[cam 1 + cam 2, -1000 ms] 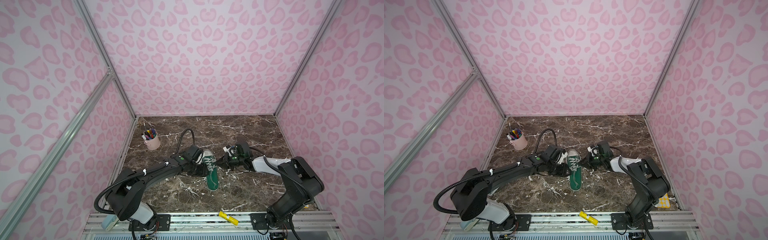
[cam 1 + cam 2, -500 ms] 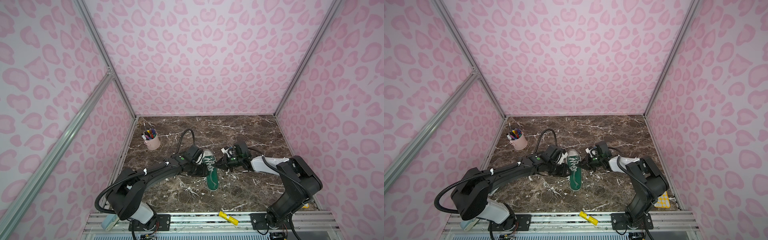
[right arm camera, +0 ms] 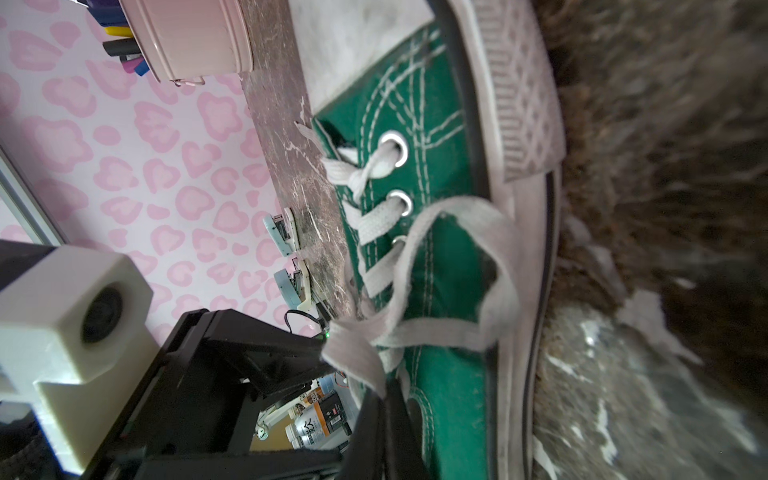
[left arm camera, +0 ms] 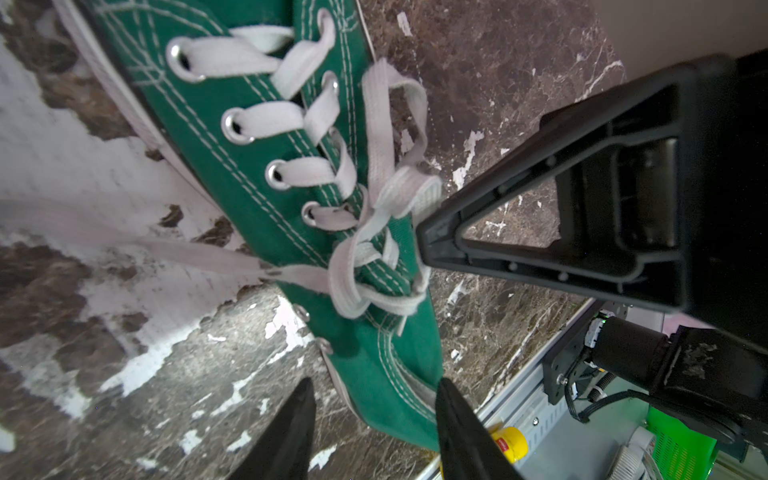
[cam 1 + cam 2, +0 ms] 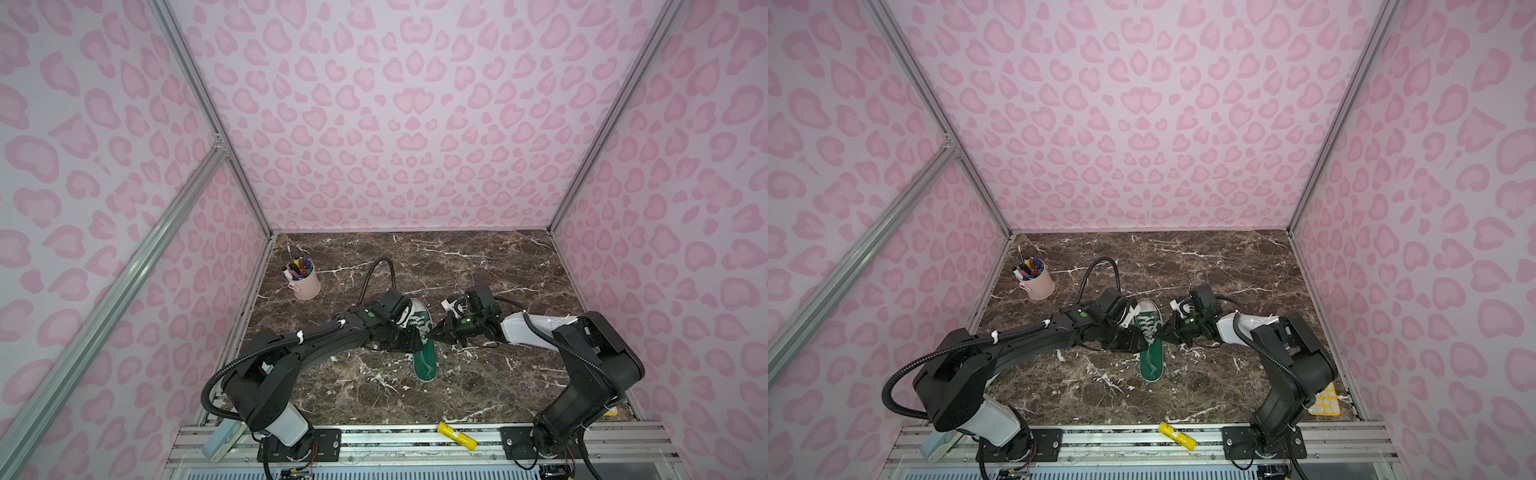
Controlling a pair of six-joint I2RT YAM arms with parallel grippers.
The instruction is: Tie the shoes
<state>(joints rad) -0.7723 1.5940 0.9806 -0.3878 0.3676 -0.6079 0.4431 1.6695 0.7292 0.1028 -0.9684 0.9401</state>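
The shoe (image 5: 424, 361) (image 5: 1151, 361) is a green canvas sneaker lying mid-table, white toe cap to the back. Its off-white laces (image 4: 374, 232) are crossed in a loose knot over the tongue, with a loop (image 3: 498, 257) standing up. My right gripper (image 5: 432, 332) (image 5: 1160, 332) (image 3: 384, 399) reaches in from the right and is shut on a lace strand at the knot; its black tip (image 4: 428, 241) touches the laces. My left gripper (image 5: 413, 343) (image 5: 1136, 343) (image 4: 374, 382) sits at the shoe's left side, fingers apart, near the middle of its length. One lace runs off past the left wrist camera.
A pink cup of pens (image 5: 305, 284) (image 5: 1038, 284) (image 3: 187, 37) stands at the back left. A yellow object (image 5: 457, 435) (image 5: 1177, 435) lies on the front rail, a yellow sheet (image 5: 1325, 401) in the front right corner. Pink patterned walls close three sides.
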